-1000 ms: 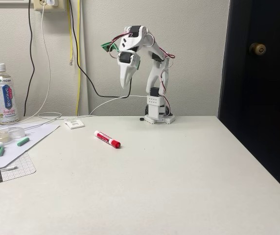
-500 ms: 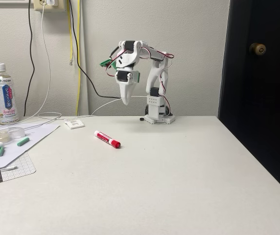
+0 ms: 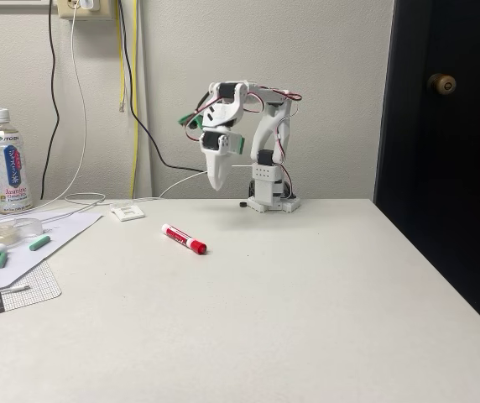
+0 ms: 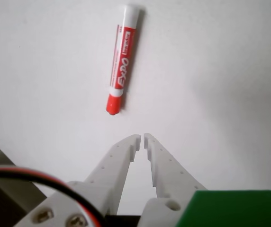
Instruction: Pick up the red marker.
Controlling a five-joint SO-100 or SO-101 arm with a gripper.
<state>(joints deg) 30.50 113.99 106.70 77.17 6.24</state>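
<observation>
Wrist view: your gripper [image 4: 141,137] hung closed, short of the red marker [image 4: 121,64]; descending unopened risked knocking it away.

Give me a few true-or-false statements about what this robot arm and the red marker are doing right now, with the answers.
1. The red marker lies flat on the table. True.
2. The end effector is gripping the marker. False: in the wrist view its fingertips are nearly together with nothing between them, and the marker lies apart, ahead of the tips.
3. The end effector hangs in the air above the table. True.
4. A bottle stands at the right of the fixed view, beside the door. False: it stands at the far left, near the wall.
5. The marker's cap is off. False: it looks whole, with red at both ends.
</observation>
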